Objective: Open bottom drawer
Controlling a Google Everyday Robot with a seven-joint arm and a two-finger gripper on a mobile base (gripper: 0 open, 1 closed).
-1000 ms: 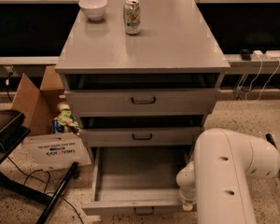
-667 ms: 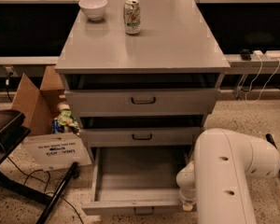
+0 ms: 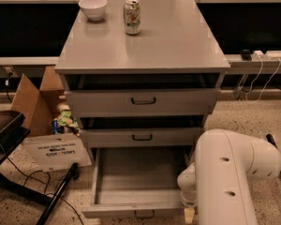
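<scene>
The bottom drawer (image 3: 139, 176) of the grey cabinet (image 3: 140, 41) stands pulled far out, showing a plain grey shallow tray with nothing in it. Its narrow front (image 3: 117, 211) faces me at the bottom edge, with a small dark loop handle (image 3: 144, 214) at centre. The mid-sized drawer (image 3: 141, 137) and the tallest top drawer (image 3: 143, 101) above it are partly pulled out. My white arm (image 3: 229, 177) fills the lower right. My gripper (image 3: 189, 213) is at the drawer's front right corner, mostly hidden behind the arm.
A white bowl (image 3: 92, 7) and a drink can (image 3: 132, 17) stand on the cabinet top. A cardboard box (image 3: 33, 102) with a white printed side and a dark chair (image 3: 4, 130) with its leg are on the floor at left. Cables (image 3: 260, 78) hang at right.
</scene>
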